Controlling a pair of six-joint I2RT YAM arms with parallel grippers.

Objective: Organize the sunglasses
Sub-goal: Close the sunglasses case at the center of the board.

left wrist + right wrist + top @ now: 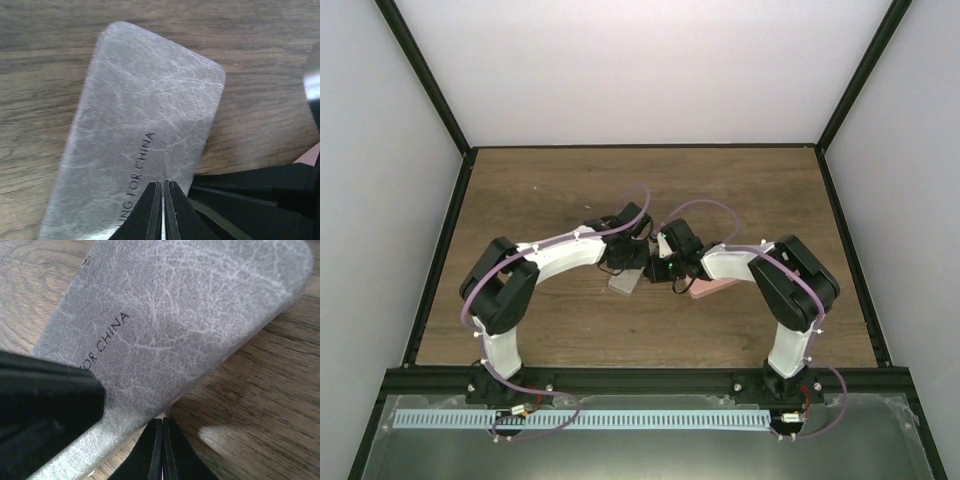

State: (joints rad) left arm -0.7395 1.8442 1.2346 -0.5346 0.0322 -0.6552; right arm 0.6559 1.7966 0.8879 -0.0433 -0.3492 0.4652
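The grey case (145, 135) lies on the table (540, 190). The left claw (163, 192) has its fingers pressed together over the case. The right claw (162, 429) is likewise closed at its edge. I cannot tell where the sunglasses are.

Grey case (190, 315) w/ "FOR CHINA" print on wood table (270, 405); right claw (162, 450) pinched closed.

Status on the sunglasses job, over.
Left gripper shut, right gripper shut, both at grey case. Sunglasses not in view. Pink case close by.
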